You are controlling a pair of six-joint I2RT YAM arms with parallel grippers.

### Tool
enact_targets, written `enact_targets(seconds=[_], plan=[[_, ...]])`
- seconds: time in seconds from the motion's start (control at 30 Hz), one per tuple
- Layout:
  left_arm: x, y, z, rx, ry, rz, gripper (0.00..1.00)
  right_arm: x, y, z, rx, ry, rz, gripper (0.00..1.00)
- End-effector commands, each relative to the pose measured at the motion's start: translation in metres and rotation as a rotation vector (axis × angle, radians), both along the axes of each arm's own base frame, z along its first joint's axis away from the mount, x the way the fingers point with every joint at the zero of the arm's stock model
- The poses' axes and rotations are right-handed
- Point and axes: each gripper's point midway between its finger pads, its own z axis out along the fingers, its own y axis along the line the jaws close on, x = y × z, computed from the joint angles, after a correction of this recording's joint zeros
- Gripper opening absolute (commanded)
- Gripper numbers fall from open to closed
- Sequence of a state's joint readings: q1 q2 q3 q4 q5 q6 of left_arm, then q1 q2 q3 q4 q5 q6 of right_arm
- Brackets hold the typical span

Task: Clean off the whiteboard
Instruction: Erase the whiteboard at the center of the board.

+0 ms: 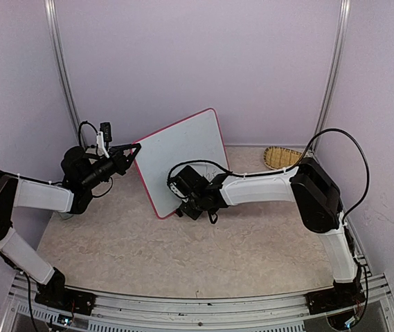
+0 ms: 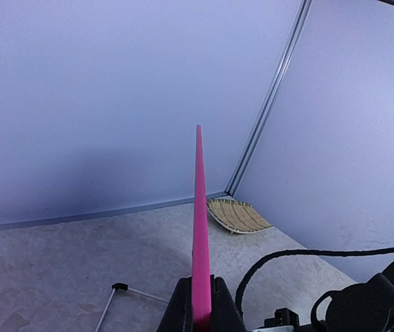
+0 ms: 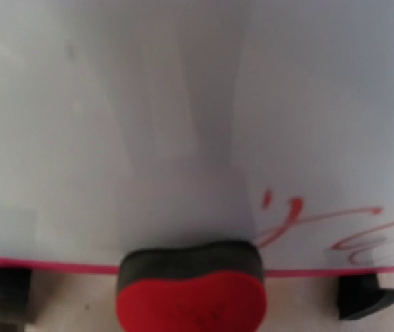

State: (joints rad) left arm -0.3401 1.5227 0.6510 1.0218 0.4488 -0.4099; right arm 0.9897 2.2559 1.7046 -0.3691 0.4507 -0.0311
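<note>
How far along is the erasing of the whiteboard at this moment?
Done: most of the whiteboard looks clean. In hand: the left end effector clamps its pink edge, and the right end effector holds the eraser at the bottom edge. Left: the red writing beside the eraser.

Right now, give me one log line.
left gripper: shut on board edge | right gripper: shut on eraser, at board's bottom | red scrawl: unerased

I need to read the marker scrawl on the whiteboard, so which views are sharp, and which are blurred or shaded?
Right wrist view: soft; the red scrawl on the whiteboard and the eraser have smeared edges, and grey streaks shade the board above the eraser. Left wrist view: sharp, but the board shows only edge-on. Top external view: sharp, evenly lit, no glare, no scrawl legible.
</note>
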Motion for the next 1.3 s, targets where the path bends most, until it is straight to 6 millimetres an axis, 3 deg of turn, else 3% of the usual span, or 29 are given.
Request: enact_targets(seconds=[0.0, 0.27, 0.43, 0.67, 1.07, 1.27], plan=[[-0.016, -0.021, -0.049, 0.087, 0.139, -0.114, 0.0, 0.006, -0.006, -0.033, -0.02, 0.05, -0.027, 0.15], [-0.016, -0.022, -0.05, 0.086, 0.141, -0.117, 0.0, 0.002, 0.003, -0.031, -0.007, 0.065, -0.01, 0.14], [-0.016, -0.022, -0.05, 0.086, 0.141, -0.117, 0.0, 0.003, 0.022, 0.007, 0.086, 0.013, 0.016, 0.15], [-0.016, -0.022, -0.05, 0.088, 0.14, -0.116, 0.0, 0.025, 0.029, 0.07, 0.199, -0.102, -0.009, 0.15], [-0.016, -0.022, -0.049, 0.087, 0.137, -0.116, 0.0, 0.036, 0.034, 0.123, 0.296, -0.185, 0.0, 0.15], [-0.016, -0.022, -0.049, 0.088, 0.136, -0.114, 0.0, 0.03, 0.034, 0.127, 0.338, -0.201, 0.037, 0.16]])
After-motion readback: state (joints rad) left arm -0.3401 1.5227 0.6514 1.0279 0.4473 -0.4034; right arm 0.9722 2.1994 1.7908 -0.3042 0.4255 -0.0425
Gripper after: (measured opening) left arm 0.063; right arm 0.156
